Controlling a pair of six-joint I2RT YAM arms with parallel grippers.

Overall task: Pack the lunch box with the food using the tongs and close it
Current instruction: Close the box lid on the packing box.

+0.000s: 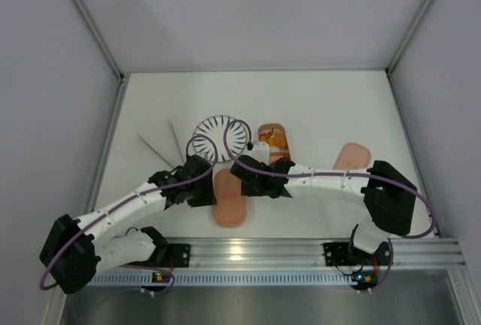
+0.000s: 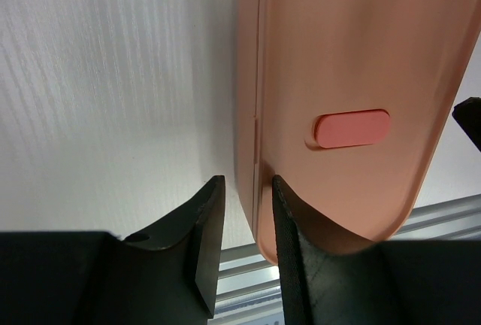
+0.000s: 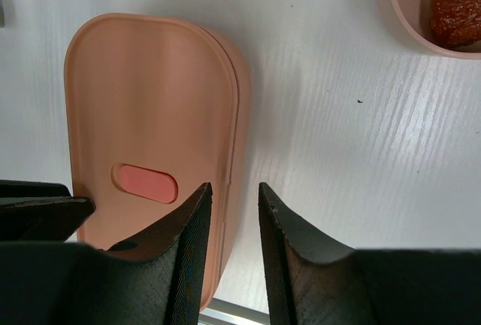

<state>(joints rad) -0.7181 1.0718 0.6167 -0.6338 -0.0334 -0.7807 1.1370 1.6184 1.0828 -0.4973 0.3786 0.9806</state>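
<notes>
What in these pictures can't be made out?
Contents of the closed salmon-pink oblong plastic box: every view, its lid covers them.
Dark brown food piece in the open pink tray: right wrist view, frame edge cuts it off.
Slim silvery metal tongs: top view, the left arm covers their joined end.
Whether the left pincer touches the box: left wrist view, fingers hide contact.

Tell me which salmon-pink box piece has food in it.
The open salmon-pink oblong plastic tray beside the round striped white plate; the lidded one and the right one show none.

lidded box (image 1: 229, 198) nearest rail (image 1: 248, 250) | plate (image 1: 219, 137) behind it — tongs (image 1: 154, 147) left, food tray (image 1: 272, 141) right
</notes>
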